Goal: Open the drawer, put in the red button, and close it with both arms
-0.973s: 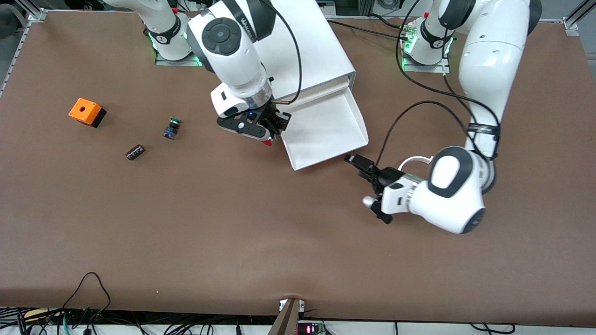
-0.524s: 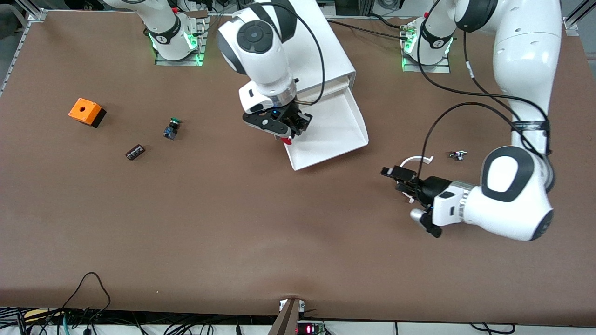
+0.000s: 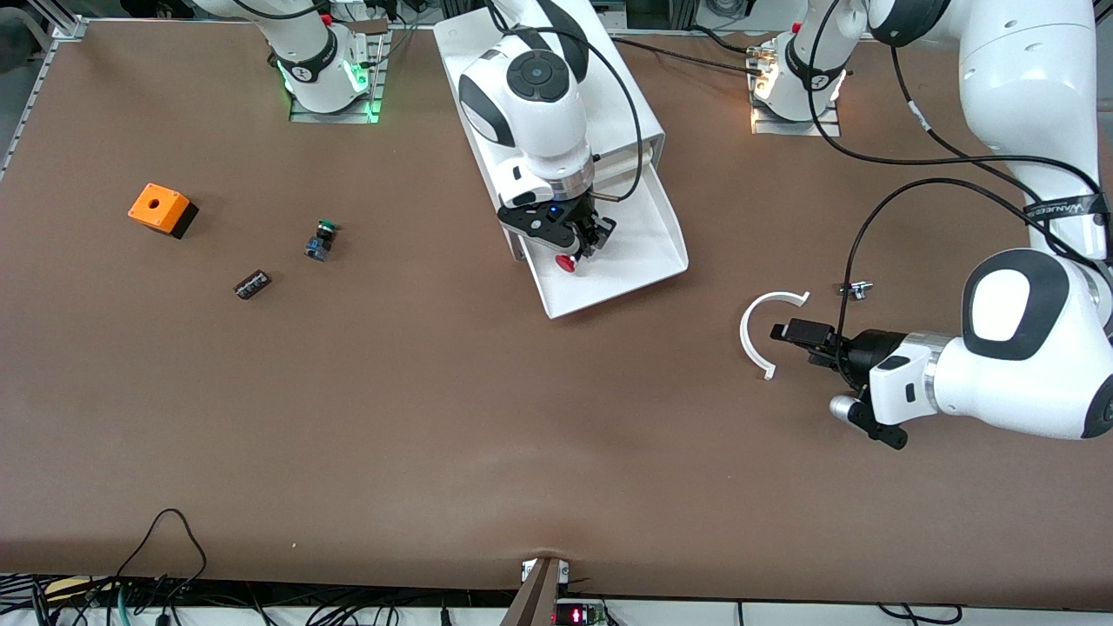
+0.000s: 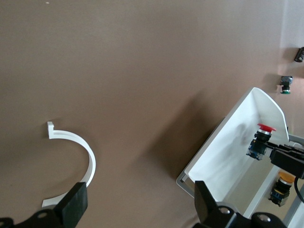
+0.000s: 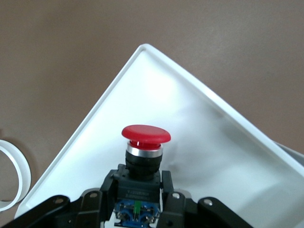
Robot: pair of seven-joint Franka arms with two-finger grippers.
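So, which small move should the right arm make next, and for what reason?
Probably lower a little and open the fingers. The right gripper is shut on the red button and hangs over the open drawer, so the button would land inside. The left gripper waits open beside a white ring.

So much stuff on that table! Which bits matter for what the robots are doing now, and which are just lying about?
In the job:
red button, held by the right gripper over the open drawer
left gripper, open, waiting

Lying about:
orange box
green button
white curved piece
small dark block
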